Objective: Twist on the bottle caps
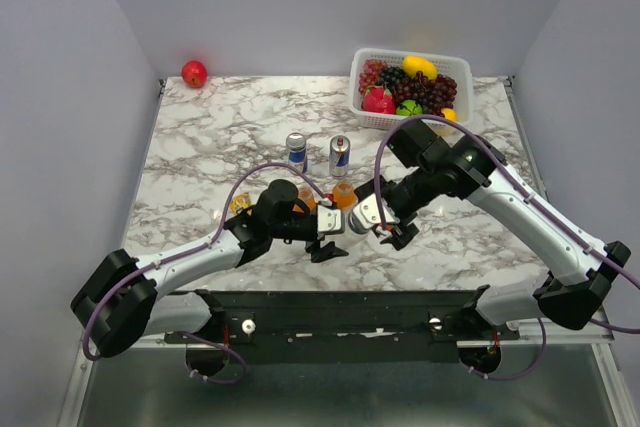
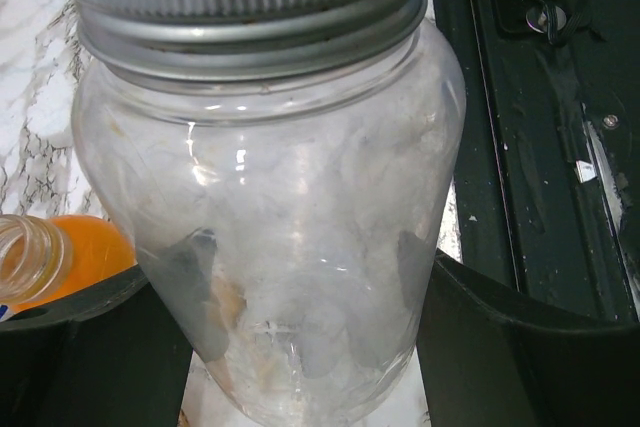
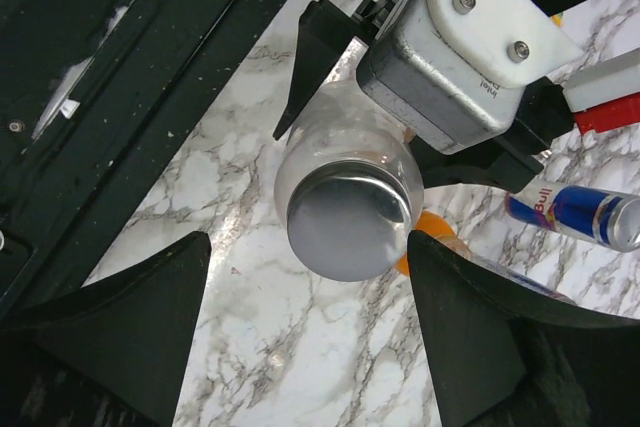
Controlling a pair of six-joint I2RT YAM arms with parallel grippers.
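Pincers of two robot arms meet near the front edge of a marble table point(image 1: 200, 137). The left gripper point(image 2: 290, 287) is clamped on the clear glass jar point(image 2: 290, 197), with its two black fingers point(image 2: 100, 357) pressing the jar's lower body from opposite sides. The jar is held lid end up. Whether its base rests on the table cannot be told. The silver-grey lid point(image 3: 348, 212) sits on the jar's threaded neck; how tightly it is screwed on cannot be told.

The right gripper point(image 3: 308, 257) hangs above the lid with its jaws spread wide. One dark finger stands on each side of the lid, and neither touches the lid or the glass.

Just beside the jar stands a small orange bottle point(image 2: 60, 262), its neck uncapped. Two drink cans point(image 1: 296, 150) stand farther back on the table.
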